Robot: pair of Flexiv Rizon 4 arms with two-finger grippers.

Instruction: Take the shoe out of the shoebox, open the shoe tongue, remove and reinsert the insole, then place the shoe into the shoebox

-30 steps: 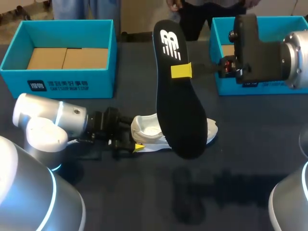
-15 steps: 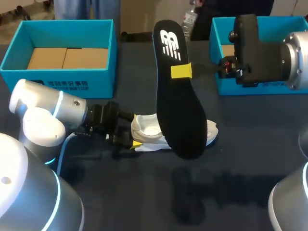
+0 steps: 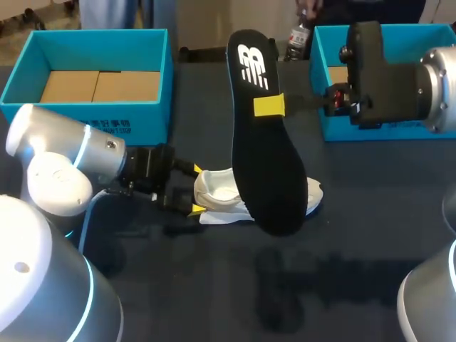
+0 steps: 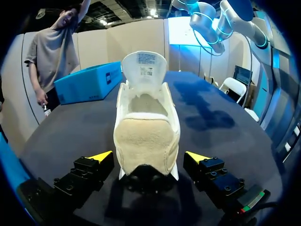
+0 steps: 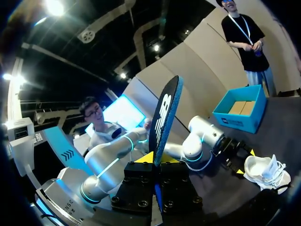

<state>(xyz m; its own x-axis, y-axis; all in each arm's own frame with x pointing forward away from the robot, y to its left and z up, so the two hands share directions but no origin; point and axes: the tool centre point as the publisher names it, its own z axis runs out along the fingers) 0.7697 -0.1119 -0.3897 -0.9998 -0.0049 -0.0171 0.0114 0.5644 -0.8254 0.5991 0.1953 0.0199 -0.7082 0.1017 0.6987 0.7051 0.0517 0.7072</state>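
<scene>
A dark bench (image 3: 370,214) carries everything, its surface plain and faintly shadowed; two teal shoeboxes stand along its far side, well apart. The white shoe (image 3: 222,192) lies on the bench near the middle, its heel toward the left claw (image 4: 149,157); that claw's yellow-tipped fingers are spread wide on either side of the heel, close to it but apparently not touching; the tongue (image 4: 144,63) stands upright, so the shoe's mouth gapes. The right claw (image 3: 269,105) is pinched on one long edge of the black insole (image 3: 267,171); the insole hangs upright above the shoe, the narrower end with its white mark uppermost and the broad end low in front of the shoe. The left shoebox (image 3: 85,117) is open, with brown cardboard on its floor; the right shoebox (image 3: 331,128) is partly hidden behind the right arm, and a sliver of brown cardboard shows inside it.
</scene>
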